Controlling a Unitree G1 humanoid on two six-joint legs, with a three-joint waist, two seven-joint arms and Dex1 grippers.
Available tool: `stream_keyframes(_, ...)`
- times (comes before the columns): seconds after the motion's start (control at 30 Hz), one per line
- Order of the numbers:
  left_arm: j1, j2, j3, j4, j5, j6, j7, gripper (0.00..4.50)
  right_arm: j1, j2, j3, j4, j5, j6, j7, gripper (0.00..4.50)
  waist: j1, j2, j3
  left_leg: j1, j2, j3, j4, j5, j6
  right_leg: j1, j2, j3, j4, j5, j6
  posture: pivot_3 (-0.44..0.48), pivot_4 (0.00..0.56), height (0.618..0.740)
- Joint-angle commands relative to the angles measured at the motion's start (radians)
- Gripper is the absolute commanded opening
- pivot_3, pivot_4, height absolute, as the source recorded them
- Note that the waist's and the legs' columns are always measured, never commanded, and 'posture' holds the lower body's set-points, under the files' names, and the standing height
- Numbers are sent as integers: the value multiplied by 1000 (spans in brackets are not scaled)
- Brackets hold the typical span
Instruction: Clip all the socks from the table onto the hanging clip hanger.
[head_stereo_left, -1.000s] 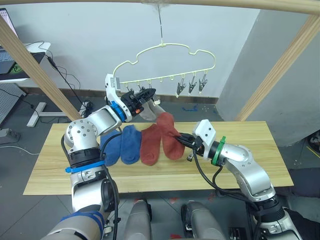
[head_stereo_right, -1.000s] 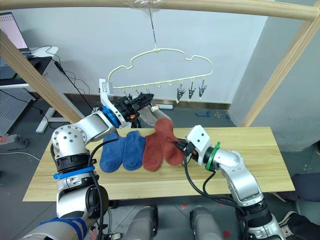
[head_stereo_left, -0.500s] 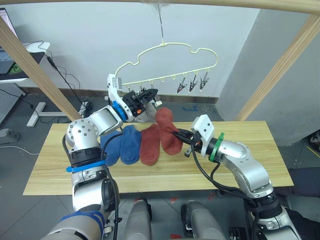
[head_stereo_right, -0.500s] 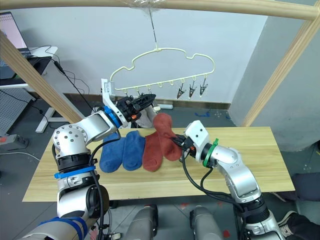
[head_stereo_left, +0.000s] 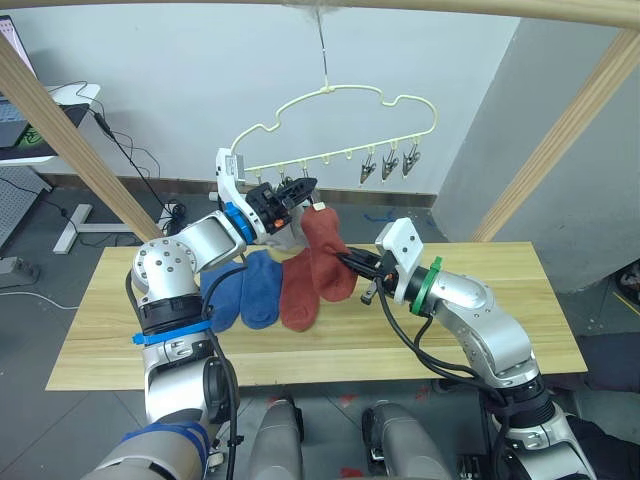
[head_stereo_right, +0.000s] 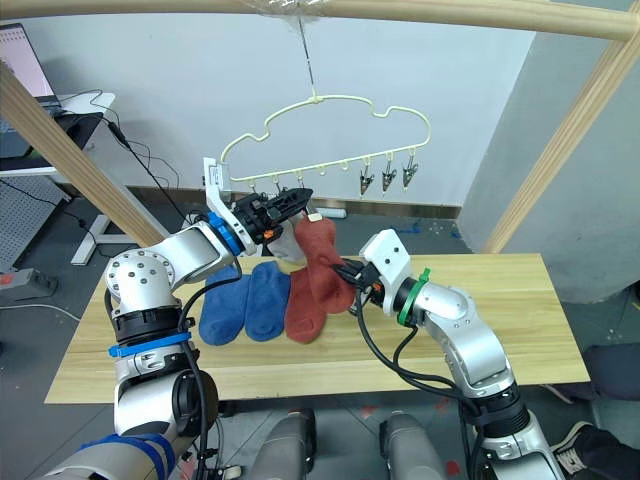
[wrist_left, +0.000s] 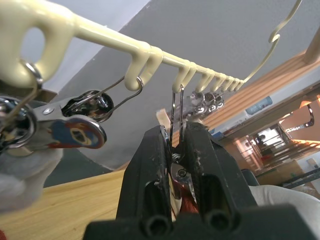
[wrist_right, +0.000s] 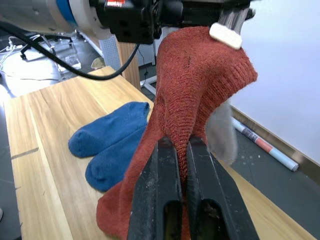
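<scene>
Socks: two blue (head_stereo_left: 245, 288), two rust-red (head_stereo_left: 322, 252) (plain knit), grey (head_stereo_left: 287, 228); clip hanger (head_stereo_left: 340, 120) cream-yellow; table (head_stereo_left: 500, 270) light wood.

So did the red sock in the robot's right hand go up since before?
Yes. The held rust-red sock has risen off the table, up toward the left gripper and the clip hanger. The right gripper pinches it.

bright even indoor light, soft shadows, bg blurred
</scene>
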Motion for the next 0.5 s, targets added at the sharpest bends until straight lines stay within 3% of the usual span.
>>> stream_keyframes(0.03,-2,-3,-11,-15,-19,3,-7,226,-31,19,-1,4,21,-14,-11,38,0,0,0,0,0,0,0,0,0,0,0,0,0,0,0,18,213,740)
stream_keyframes(0.27,14,13,-49,-60,11,-46,-46,226,-52,39,-4,37,24,-20,-18,38,1,0,0,0,0,0,0,0,0,0,0,0,0,0,0,26,211,740)
stream_keyframes(0.5,35,33,-56,-77,6,-66,-63,2360,-53,37,-6,61,25,-22,-25,0,1,0,0,-1,0,0,-1,0,0,-1,0,0,0,0,0,38,200,740)
